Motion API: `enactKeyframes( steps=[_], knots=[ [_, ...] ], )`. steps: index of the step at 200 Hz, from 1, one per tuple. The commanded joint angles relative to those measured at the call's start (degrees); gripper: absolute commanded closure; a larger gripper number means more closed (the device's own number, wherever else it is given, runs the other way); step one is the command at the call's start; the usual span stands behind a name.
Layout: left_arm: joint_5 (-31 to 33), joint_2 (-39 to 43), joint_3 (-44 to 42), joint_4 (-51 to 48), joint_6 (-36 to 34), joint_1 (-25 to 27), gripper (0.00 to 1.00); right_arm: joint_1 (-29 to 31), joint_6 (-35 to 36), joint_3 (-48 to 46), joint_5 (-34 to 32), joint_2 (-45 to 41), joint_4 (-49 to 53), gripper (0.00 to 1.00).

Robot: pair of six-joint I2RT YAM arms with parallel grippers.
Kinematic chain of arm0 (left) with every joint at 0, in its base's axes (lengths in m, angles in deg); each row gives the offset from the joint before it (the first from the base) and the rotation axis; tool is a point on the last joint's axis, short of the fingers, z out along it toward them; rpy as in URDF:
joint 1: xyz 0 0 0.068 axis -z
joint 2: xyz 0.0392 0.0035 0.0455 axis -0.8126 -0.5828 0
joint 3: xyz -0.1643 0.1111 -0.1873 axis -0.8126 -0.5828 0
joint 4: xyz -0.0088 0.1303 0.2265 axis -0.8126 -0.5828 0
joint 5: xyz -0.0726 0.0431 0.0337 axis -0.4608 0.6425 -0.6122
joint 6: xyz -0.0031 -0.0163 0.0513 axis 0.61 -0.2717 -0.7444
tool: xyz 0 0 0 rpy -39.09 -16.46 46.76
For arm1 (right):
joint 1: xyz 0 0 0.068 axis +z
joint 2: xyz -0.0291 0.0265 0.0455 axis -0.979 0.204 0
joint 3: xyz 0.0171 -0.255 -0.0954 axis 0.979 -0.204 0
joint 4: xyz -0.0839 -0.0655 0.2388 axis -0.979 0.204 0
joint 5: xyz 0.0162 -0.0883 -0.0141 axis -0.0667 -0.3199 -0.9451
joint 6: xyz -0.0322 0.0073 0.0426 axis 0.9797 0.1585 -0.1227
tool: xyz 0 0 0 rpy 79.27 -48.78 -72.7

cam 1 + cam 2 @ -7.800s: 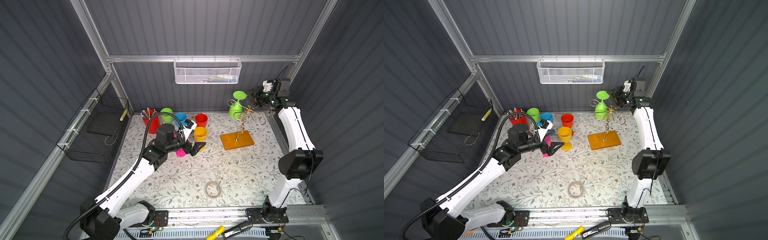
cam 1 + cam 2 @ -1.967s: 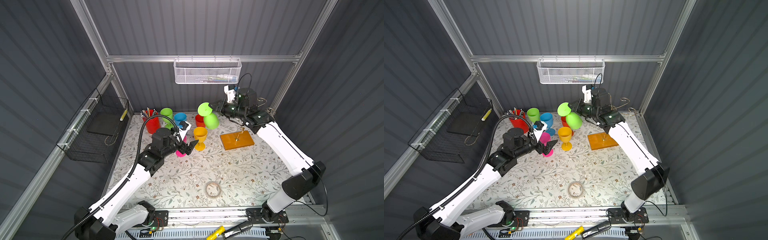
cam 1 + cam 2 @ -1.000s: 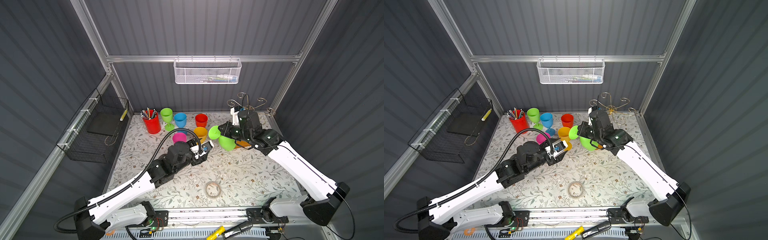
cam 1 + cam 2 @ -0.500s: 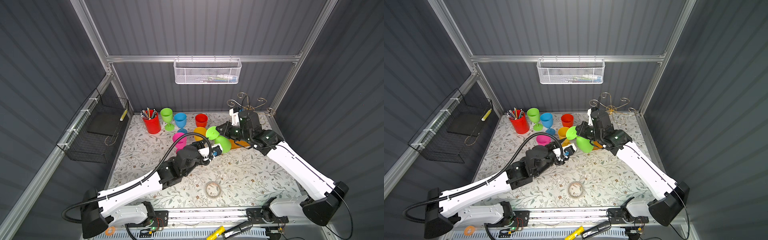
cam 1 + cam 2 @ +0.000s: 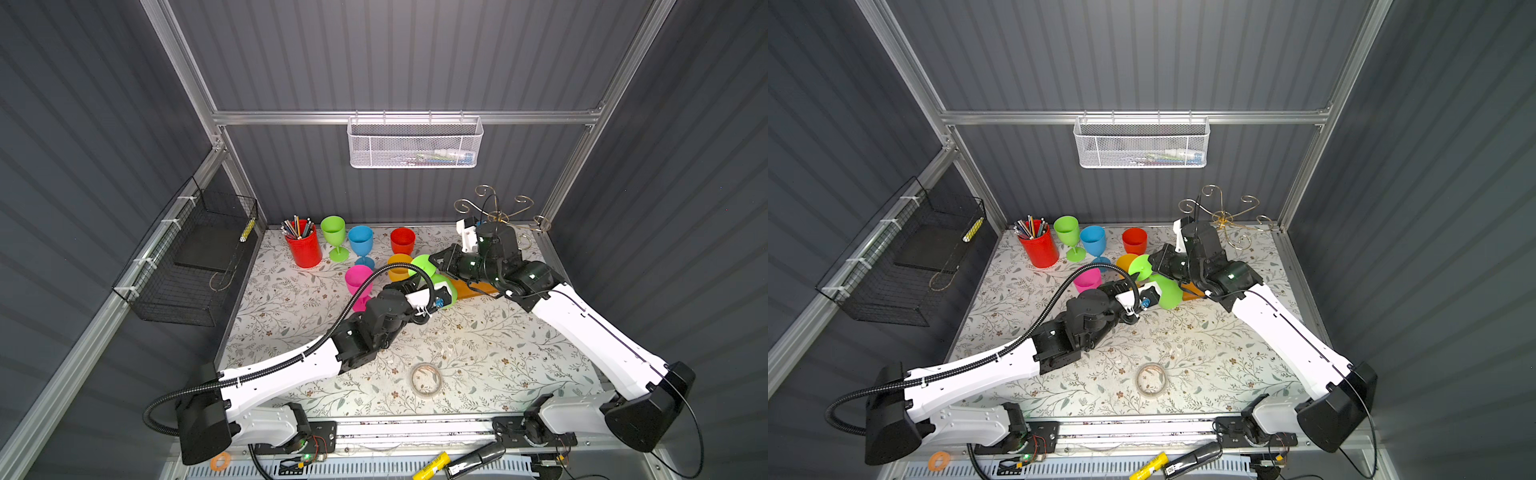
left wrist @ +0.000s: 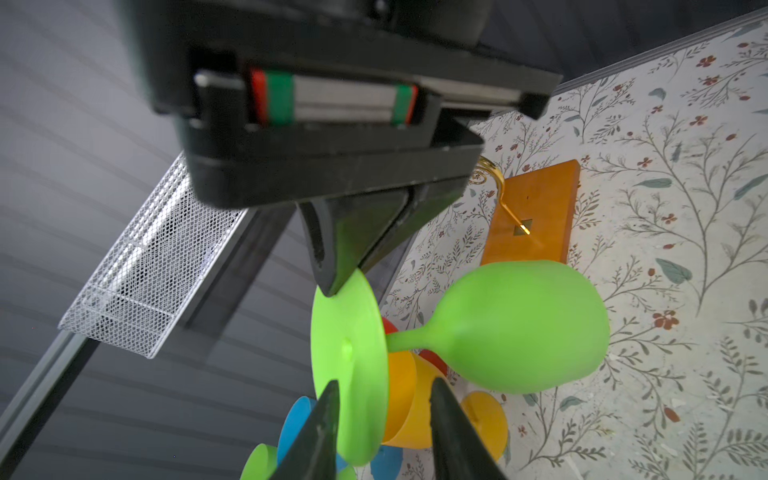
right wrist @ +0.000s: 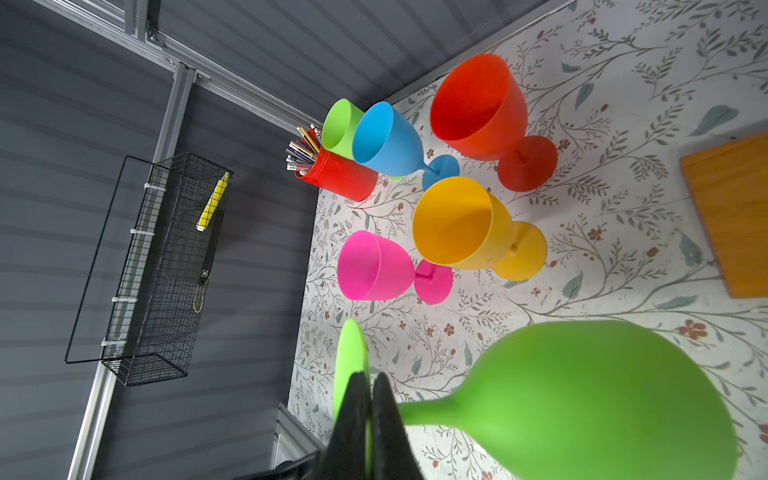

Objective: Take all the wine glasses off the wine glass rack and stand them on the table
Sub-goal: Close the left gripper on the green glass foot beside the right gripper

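— Where's the lime-green plastic wine glass got to?

— It's clear of the gold wire wine glass rack with the curled arms. It's up in the air upside down, stem tilted, over the floral-patterned tabletop. It's just beside the rack's orange-brown wooden base, with the bowl on the base's side. The round foot faces mostly upward.

— Who's got it?

— The right gripper. Its two black tips are pinched onto the rim of the foot, one on each face of the disc, with hardly any gap between them.

— And the left gripper?

— It's at the same foot, at the opposite edge of the disc. Its fingers stand partly apart with the rim between them. One finger lies across the flat face. On the other side I can see a strip of the orange plastic goblet between finger and disc. So there's a gap on that side, and whether the first finger touches I can't tell.

— Is anything else against the glass?

— Not that I can make out. The orange goblet and a pink plastic goblet stand upright on the table just past the foot. Further back a red plastic goblet, a blue plastic goblet and a second green goblet stand in a row near the wall. They're next to a red pot of pencils. A clear roll of tape lies well apart, towards the near edge.
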Motion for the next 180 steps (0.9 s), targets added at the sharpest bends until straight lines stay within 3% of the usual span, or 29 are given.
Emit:
enactKeyframes(
  steps=[1,60,143,160,180],
  knots=[
    [0.89,-0.01,-0.15,4.35,-0.56,0.42,0.71,-0.23,-1.07,-0.17,1.72,-0.79,-1.94,1.00],
    [0.76,-0.48,-0.26,4.93,-0.67,0.34,0.84,-0.23,-2.03,-0.51,2.47,-1.69,-2.05,1.00],
    [4.01,-0.22,-0.04,5.27,2.21,0.34,0.93,-0.23,-3.02,-1.73,2.87,-3.10,-4.74,1.00],
    [4.80,0.09,-0.04,5.47,3.05,0.34,1.00,-0.22,-3.00,-2.00,2.85,-3.37,-5.21,1.00],
    [4.95,0.43,-0.18,5.46,3.94,0.27,1.00,-0.21,-3.13,-2.50,3.00,-3.41,-6.08,0.99]
  ],
)
